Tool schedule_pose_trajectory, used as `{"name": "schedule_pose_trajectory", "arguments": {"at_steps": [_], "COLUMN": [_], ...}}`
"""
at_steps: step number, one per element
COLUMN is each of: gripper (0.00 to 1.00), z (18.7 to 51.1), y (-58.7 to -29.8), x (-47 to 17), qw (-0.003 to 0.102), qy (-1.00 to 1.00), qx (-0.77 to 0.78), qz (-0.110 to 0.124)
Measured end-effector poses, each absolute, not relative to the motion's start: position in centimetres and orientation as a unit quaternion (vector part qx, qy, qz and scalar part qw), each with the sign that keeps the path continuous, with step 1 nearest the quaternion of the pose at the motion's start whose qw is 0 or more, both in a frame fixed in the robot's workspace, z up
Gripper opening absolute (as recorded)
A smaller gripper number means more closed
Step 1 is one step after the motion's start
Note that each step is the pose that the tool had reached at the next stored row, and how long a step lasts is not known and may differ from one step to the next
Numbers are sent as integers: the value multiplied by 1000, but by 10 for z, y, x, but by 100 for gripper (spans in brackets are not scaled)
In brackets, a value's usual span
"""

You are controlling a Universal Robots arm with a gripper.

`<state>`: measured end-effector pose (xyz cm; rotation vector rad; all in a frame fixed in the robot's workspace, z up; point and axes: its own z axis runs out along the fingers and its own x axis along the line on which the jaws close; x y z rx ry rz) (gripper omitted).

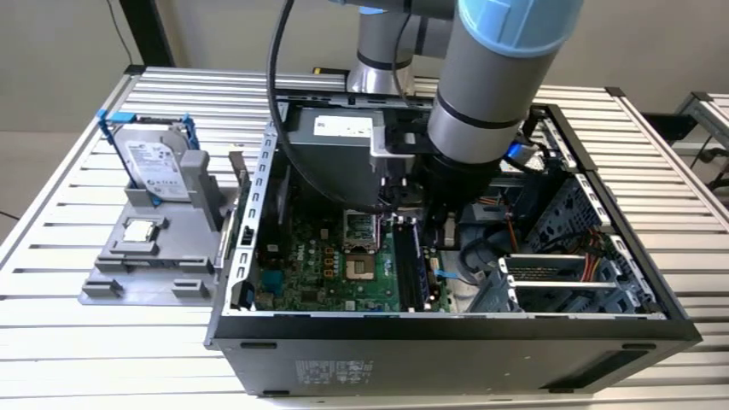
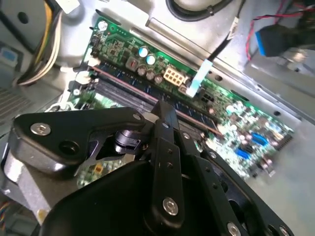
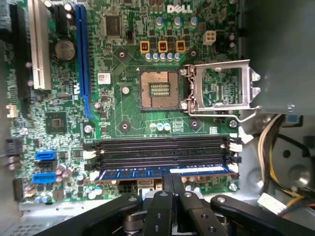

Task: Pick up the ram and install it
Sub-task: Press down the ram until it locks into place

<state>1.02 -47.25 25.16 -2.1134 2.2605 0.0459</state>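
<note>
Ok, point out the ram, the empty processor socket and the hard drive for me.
ram (image 3: pixel 162 172), first wrist view, middle of its blue upper edge in the slot.
empty processor socket (image 3: pixel 159 89), first wrist view, centre of the contact field.
hard drive (image 1: pixel 156 166), exterior view, silver face.

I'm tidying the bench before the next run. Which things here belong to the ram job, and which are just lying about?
Belong to the job:
- the ram, standing in a slot on the motherboard
- the pincer, right at the ram
- the empty memory slots beside it

Just lying about:
- the hard drive in its blue bracket
- the processor chip on the grey holder
</note>
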Motion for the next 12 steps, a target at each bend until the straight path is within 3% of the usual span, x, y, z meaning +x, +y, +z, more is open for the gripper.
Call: {"name": "schedule_pose_trajectory", "arguments": {"at_steps": [12], "gripper": [0], "z": [306], "y": [-473], "x": [10], "qw": [23], "qy": [730], "qx": [-683], "qz": [15]}}
